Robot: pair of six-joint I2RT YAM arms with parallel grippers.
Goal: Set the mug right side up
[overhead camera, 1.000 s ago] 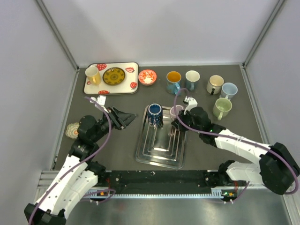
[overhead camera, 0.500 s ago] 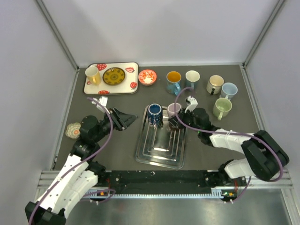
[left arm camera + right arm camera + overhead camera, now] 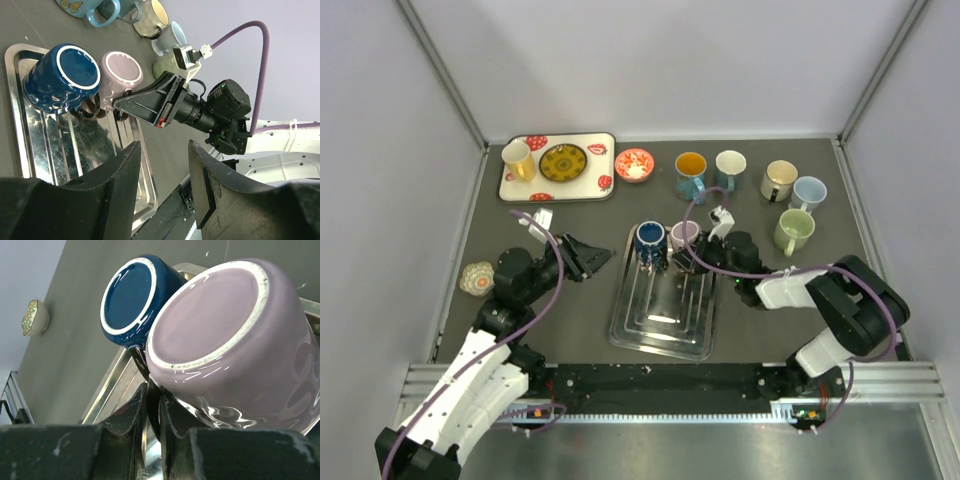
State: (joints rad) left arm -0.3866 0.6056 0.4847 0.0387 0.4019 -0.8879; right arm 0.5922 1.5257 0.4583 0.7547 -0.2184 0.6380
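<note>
While the right end effector (image 3: 153,397) sits clenched just beneath the upside-down lilac mug (image 3: 235,340) on the tray (image 3: 665,325), possibly nipping a handle, the blue mug (image 3: 131,300) crowds alongside. A weak pinch could slip and knock that neighbour.
</note>
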